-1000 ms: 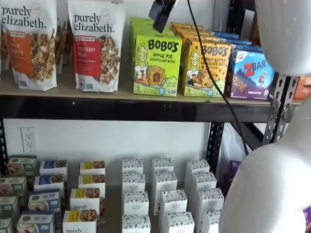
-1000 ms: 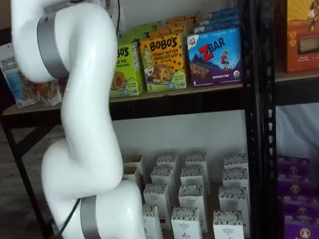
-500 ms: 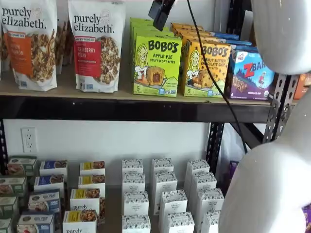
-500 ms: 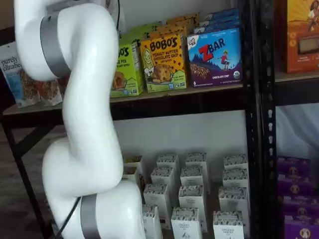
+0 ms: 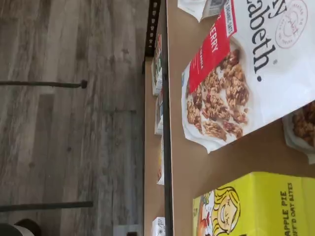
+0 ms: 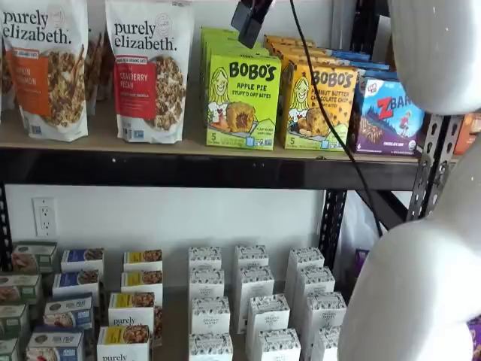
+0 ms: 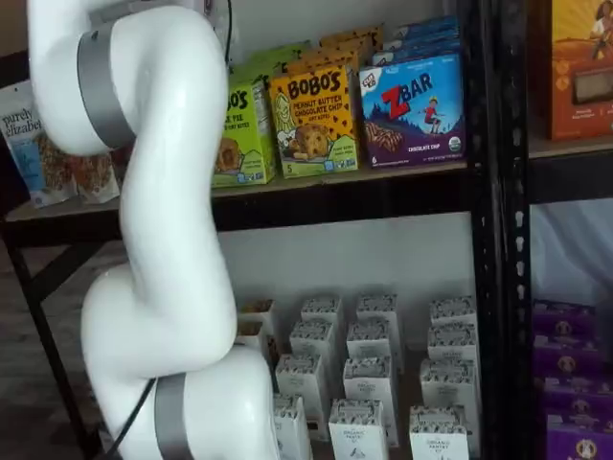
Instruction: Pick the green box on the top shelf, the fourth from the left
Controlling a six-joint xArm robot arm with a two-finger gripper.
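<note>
Green box (image 6: 242,101): untouched, upright at the top shelf (image 6: 188,167) front edge, left of the yellow-orange Bobo's box (image 6: 319,107); my gripper (image 6: 245,21) hangs above it, spread wide, empty; approach, grasp, lift remain.

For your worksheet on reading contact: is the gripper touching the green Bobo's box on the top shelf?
Apart. In a shelf view the gripper hangs at the picture's top edge, above the green box, with the green cartons further back showing between its tip and the front carton's top.
</note>
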